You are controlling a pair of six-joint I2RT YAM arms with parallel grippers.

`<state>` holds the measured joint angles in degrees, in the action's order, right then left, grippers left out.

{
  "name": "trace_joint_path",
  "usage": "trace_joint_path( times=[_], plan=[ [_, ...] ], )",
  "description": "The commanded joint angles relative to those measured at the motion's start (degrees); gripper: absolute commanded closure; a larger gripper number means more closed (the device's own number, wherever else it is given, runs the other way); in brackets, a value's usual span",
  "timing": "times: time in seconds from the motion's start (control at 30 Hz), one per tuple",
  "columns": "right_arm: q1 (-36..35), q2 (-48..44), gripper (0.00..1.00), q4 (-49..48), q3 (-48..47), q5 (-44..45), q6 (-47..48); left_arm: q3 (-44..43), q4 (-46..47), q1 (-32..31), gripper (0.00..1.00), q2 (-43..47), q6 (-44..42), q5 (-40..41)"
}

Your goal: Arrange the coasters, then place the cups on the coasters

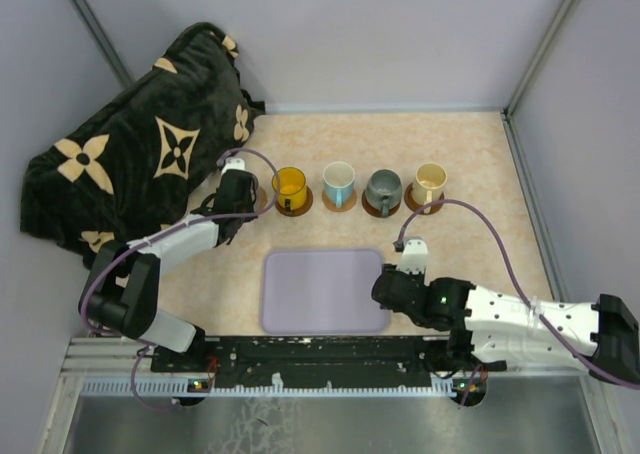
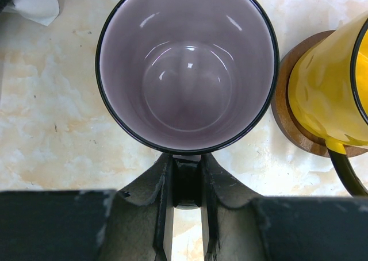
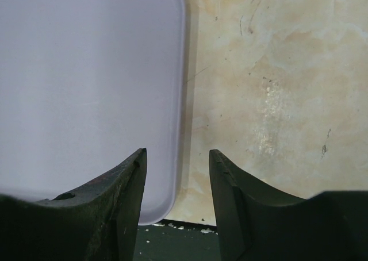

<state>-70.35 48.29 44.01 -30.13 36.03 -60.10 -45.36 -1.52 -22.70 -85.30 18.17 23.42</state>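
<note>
Beige marbled tabletop (image 2: 57, 129): left gripper (image 2: 187, 169), clamped on the handle of the glossy mauve ceramic mug (image 2: 187, 65), should lower it level beside the yellow glazed mug (image 2: 328, 94); right gripper (image 3: 177, 154) half-open, empty.

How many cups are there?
5. The yellow cup, white and blue cup, grey cup and cream cup stand in a row; the purple cup is at its left end, held by the left gripper. None seem hidden.

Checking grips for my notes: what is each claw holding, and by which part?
Left claw: mauve ceramic mug, by its handle. Right claw: nothing.
</note>
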Motion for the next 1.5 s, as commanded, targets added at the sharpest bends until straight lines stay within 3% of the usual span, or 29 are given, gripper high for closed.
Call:
trace_joint_path(
  times=[0.0, 0.33, 0.43, 0.7, 1.03, 1.47],
  plan=[
    [-0.5, 0.5, 0.52, -2.4, -2.3, 0.8, -0.5, -0.5, 5.2, 0.5, 1.00, 1.6, 0.1, 1.3],
    [-0.4, 0.7, 0.52, -2.6, -2.1, 0.3, -0.5, -0.1, 4.5, 0.5, 1.00, 1.0, 0.6, 1.5],
    [-0.4, 0.7, 0.52, -2.6, -2.0, 0.3, -0.4, -0.4, 3.8, 0.5, 0.95, 0.6, 0.7, 1.3],
    [-0.5, 0.7, 0.51, -2.9, -1.8, 0.1, -0.4, -0.8, 2.7, 0.5, 0.79, -0.3, -0.3, 1.4],
    [-0.5, 1.1, 0.52, -3.3, -1.8, -0.3, -0.4, -1.7, 1.2, 0.5, 0.41, -0.9, -0.7, 1.5],
    [-0.5, 1.2, 0.52, -3.9, -1.8, -0.2, -0.4, -0.9, -3.8, 0.5, 0.38, 2.4, -0.2, 0.5]
  ],
)
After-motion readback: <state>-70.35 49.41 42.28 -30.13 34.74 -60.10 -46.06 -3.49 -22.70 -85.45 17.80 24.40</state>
